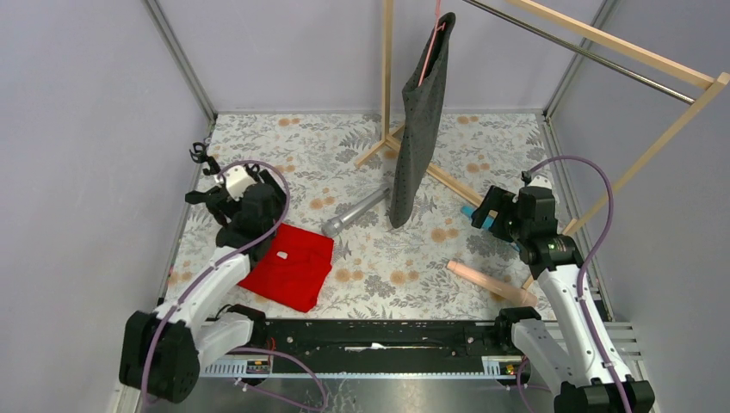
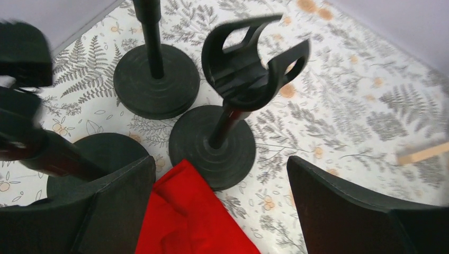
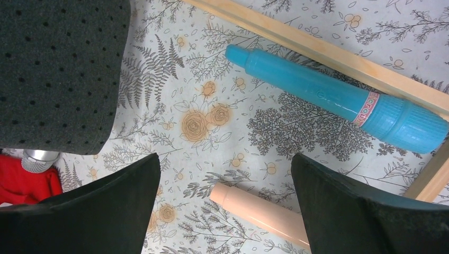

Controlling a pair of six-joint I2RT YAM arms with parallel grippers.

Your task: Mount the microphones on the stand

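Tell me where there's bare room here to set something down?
Bare: the middle patch between the red cloth, silver mic and pink mic; also the back right corner behind the rack foot. Crowded: the stands at left, the blue mic at right.

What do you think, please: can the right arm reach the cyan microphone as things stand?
Probably yes: the open right pincer hovers close to the cyan microphone, lying uncovered beside a wooden rail.

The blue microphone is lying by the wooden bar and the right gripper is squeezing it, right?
Not quite. The blue microphone does lie by the wooden bar, but the right gripper is not squeezing it: its fingers are open, empty and apart from it. The right wrist view shows this.
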